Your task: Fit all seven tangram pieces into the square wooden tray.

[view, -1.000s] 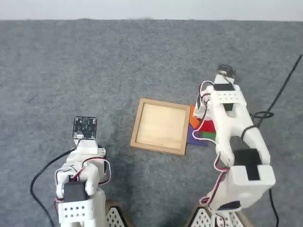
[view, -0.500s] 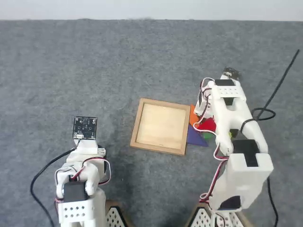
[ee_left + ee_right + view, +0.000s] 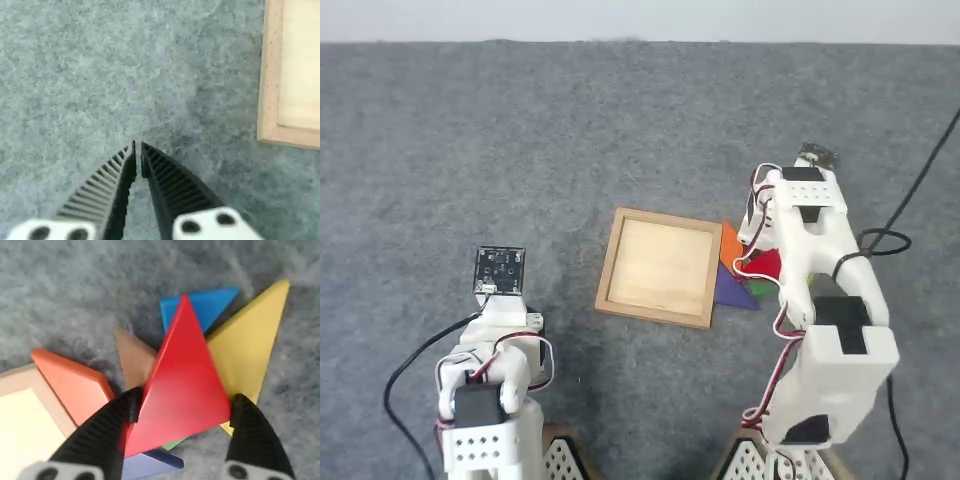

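Red is the colour to watch: the red triangular tangram piece [image 3: 182, 385] sits between the black fingers [image 3: 107, 425] of the right gripper [image 3: 186, 407], which pinch it across two edges, so this claw is grasping it. From above, the piece [image 3: 765, 265] lies right of centre, just beside the right edge of the square wooden tray [image 3: 611, 262], whose floor holds no pieces yet. Whether the red piece is already off the heap I cannot tell.

Beneath and around it lie an orange parallelogram [image 3: 75, 385] touching the tray's rim [image 3: 12, 377], a tan triangle [image 3: 135, 357], a blue triangle [image 3: 205, 305], a yellow triangle [image 3: 250, 340], a green sliver [image 3: 172, 444] and a violet-blue piece [image 3: 150, 462].

The step looks like carrying the first piece in. Lift straight up so the neighbours are not dragged, and keep the pinch firm, since a thin piece held by its edges can pivot. Cross the rim with clearance, then set the long edge along a tray wall in a corner. Let go only once it lies flat.

The left gripper [image 3: 137, 150] is clenched on nothing over grey carpet [image 3: 75, 60] at the lower left of the overhead frame, near the tray's left rim [image 3: 270, 75]. It could steady the tray if it slides.
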### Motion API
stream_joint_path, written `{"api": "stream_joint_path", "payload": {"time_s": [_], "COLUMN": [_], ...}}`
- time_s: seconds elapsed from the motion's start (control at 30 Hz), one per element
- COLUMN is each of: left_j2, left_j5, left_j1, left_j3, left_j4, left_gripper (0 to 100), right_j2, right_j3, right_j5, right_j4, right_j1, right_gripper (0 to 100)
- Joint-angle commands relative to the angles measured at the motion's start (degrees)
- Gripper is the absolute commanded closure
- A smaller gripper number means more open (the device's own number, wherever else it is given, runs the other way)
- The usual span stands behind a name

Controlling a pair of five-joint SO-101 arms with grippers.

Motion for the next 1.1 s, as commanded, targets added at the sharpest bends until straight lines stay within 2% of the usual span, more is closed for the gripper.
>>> {"api": "stream_joint_path", "payload": {"time_s": [0.0, 0.2, 0.37, 0.47, 0.57, 0.67, 0.77, 0.87, 1.07], "left_j2": [-1.05, -1.05, -1.05, -1.05, -1.05, -1.05, -1.05, -1.05, -1.05], "left_j5": [0.97, 0.97, 0.97, 0.97, 0.97, 0.97, 0.97, 0.97, 0.97], "left_j1": [-0.09, -0.09, -0.09, -0.09, -0.09, -0.09, -0.09, -0.09, -0.09], "left_j3": [-0.75, -0.75, -0.75, -0.75, -0.75, -0.75, -0.75, -0.75, -0.75], "left_j4": [0.18, 0.18, 0.18, 0.18, 0.18, 0.18, 0.18, 0.18, 0.18], "left_gripper": [98, 98, 98, 98, 98, 98, 98, 98, 98], "right_j2": [-0.66, -11.03, -19.38, -23.16, -25.71, -25.89, -23.69, -19.3, -10.15], "right_j3": [-1.32, -0.53, 6.59, 11.08, 13.1, 12.66, 11.34, 9.76, 4.22], "right_j5": [2.55, 8.18, 12.66, 13.63, 13.63, 12.57, 11.08, 11.08, 11.08], "right_j4": [0.92, 2.77, -0.92, -3.56, -4.09, -4.18, -4.18, -4.18, -4.09], "right_j1": [0.13, -0.13, -2.51, -5.85, -6.02, -2.24, 1.27, 1.89, 1.1], "right_gripper": [80.5, 80.5, 80.5, 80.5, 80.0, 78.2, 68.8, 61.4, 62.3]}}
